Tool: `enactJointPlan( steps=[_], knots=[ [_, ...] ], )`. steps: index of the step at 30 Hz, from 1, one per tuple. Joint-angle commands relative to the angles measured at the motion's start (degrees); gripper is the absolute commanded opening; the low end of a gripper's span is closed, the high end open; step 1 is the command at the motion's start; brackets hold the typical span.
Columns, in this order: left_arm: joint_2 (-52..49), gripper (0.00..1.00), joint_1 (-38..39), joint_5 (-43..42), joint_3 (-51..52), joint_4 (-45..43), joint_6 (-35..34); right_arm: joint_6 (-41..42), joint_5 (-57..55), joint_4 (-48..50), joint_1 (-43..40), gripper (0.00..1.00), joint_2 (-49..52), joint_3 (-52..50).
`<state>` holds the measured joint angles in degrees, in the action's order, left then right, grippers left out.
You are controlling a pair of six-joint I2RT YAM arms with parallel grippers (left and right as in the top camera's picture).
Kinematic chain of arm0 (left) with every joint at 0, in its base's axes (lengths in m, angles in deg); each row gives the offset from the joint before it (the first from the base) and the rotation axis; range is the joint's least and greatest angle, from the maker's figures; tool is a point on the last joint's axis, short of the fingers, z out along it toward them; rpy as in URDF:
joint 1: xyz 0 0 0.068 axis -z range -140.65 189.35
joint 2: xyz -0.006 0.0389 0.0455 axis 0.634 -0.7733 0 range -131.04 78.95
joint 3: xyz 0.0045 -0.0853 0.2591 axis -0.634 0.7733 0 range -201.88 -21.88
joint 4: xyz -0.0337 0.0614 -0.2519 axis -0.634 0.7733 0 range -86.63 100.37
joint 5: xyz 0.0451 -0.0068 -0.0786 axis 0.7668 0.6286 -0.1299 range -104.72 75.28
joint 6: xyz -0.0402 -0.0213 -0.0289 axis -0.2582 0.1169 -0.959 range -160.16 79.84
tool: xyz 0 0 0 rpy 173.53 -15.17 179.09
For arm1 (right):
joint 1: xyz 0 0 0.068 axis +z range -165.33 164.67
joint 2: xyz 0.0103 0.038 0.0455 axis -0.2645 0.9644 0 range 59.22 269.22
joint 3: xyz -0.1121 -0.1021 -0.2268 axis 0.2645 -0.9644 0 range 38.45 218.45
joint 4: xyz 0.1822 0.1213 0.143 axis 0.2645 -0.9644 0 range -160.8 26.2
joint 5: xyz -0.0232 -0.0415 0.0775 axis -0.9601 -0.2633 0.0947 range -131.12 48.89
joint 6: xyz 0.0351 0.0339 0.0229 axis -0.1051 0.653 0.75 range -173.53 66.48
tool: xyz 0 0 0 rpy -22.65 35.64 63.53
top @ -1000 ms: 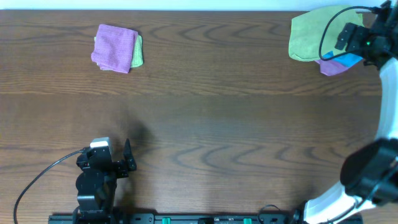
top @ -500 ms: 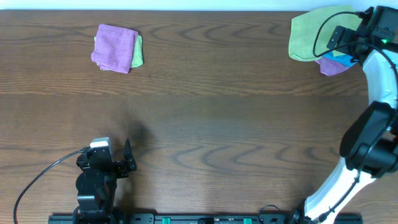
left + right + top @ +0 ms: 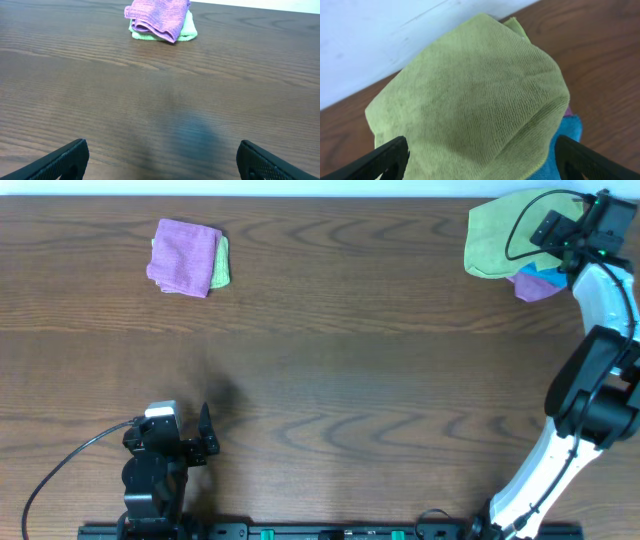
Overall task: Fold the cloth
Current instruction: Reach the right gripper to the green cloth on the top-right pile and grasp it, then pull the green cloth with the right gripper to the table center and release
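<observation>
A wide brown wooden table (image 3: 350, 360) fills the overhead view. My right arm (image 3: 600, 330) stretches along the right edge to the far right corner. There the task's thing, an unfolded green cloth (image 3: 500, 235), lies rumpled on top of a small pile by the table's back edge. At the far left sits a folded purple cloth (image 3: 183, 255) stacked on a pale green cloth (image 3: 221, 262). My right gripper (image 3: 482, 160) hovers just above the green cloth, jaws spread wide and holding nothing. My left gripper (image 3: 162, 160) is parked low at the near left, well apart from any cloth, jaws likewise spread and empty. Edges of a blue cloth (image 3: 565, 145) and another purple cloth (image 3: 535, 288) peek from under the green one. I judge this the pick-up step: next I should descend, pinch only the green cloth, and pull it to open table.
</observation>
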<state>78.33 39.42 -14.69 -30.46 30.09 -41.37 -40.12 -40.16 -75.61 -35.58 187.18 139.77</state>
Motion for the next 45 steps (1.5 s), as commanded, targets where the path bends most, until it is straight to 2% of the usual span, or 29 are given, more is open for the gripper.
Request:
enactJointPlan(
  steps=[1, 11, 13, 15, 18, 20, 23, 25, 26, 31, 37, 45],
  knots=[
    [0.4, 0.95, 0.0, 0.5, 1.0, 0.2, 1.0, 6.2, -0.7, 1.0, -0.9, 0.94, 2.4, 1.2],
    [0.4, 0.95, 0.0, 0.5, 1.0, 0.2, 1.0, 10.9, 0.2, 3.6, -1.1, 0.93, 6.4, 1.2],
    [0.4, 0.95, 0.0, 0.5, 1.0, 0.2, 1.0, 11.0, 0.6, 4.2, -1.1, 0.89, 6.8, 1.2],
    [0.4, 0.95, 0.0, 0.5, 1.0, 0.2, 1.0, 11.0, 0.6, 4.9, -1.1, 0.80, 7.0, 1.2],
    [0.4, 0.96, 0.0, 0.5, 1.0, 0.2, 1.0, 11.0, 1.1, 6.4, -1.1, 0.58, 7.0, 1.2],
    [0.4, 0.95, 0.0, 0.5, 1.0, 0.2, 1.0, 11.0, 1.6, 6.5, -1.1, 0.49, 7.0, 1.2],
    [0.4, 0.95, 0.0, 0.5, 1.0, 0.2, 1.0, 11.0, 2.1, 6.5, -1.1, 0.29, 7.0, 1.2],
    [0.4, 0.95, 0.0, 0.5, 1.0, 0.2, 1.0, 10.5, 2.3, 6.7, -1.1, 0.08, 6.9, 1.4],
    [0.4, 0.95, 0.0, 0.5, 1.0, 0.2, 1.0, 10.3, 2.4, 6.7, -1.1, 0.01, 6.8, 1.4],
    [0.4, 0.95, 0.0, 0.5, 1.0, 0.2, 1.0, 10.1, 2.8, 6.7, -1.0, 0.01, 5.4, 1.4],
    [0.4, 0.95, 0.0, 0.5, 1.0, 0.2, 1.0, 5.0, 3.6, 4.7, -0.3, 0.01, 0.2, 1.4],
    [0.4, 0.95, 0.0, 0.5, 1.0, 0.2, 1.0, -2.8, 3.6, -9.1, 1.7, 0.01, -8.6, 1.4]
  ],
)
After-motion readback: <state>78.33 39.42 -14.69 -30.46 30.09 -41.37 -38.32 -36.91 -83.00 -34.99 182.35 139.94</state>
